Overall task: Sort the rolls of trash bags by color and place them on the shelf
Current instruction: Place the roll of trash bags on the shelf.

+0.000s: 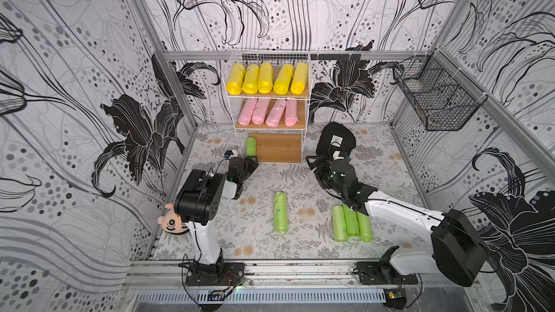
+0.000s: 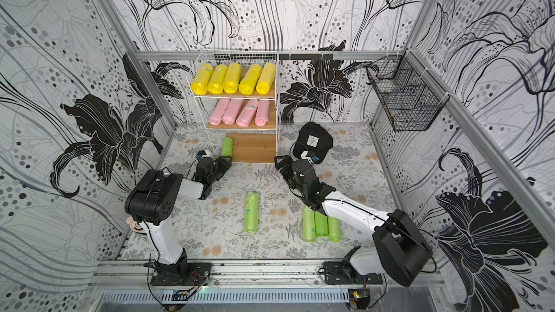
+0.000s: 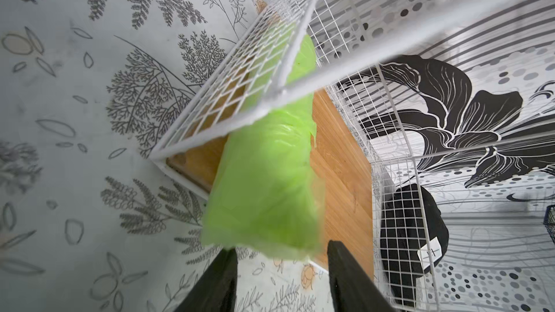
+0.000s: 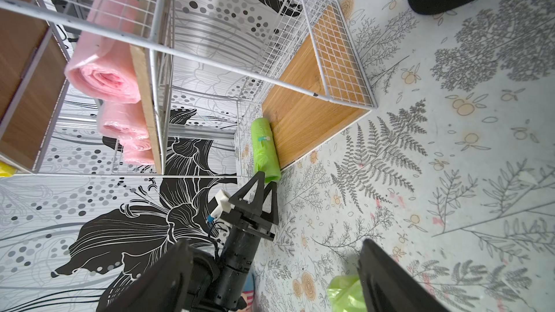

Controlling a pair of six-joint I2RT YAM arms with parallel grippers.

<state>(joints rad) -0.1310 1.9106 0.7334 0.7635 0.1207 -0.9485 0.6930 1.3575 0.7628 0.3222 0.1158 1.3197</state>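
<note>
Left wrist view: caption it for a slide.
Green roll lies on the bottom board of the shelf, by its wire side; left tool open at its end.

A robot test booth in a lab rather than a lived-in room — a left arm (image 1: 207, 241) and a right arm (image 1: 399, 208) are bolted to a metal rail (image 1: 300, 268). Bare aluminium posts (image 1: 145, 25) frame walls (image 1: 60, 85) and a floor (image 1: 264, 181) covered in printed flower sheets — only a small shelf (image 1: 279, 148) looks homely.
</note>
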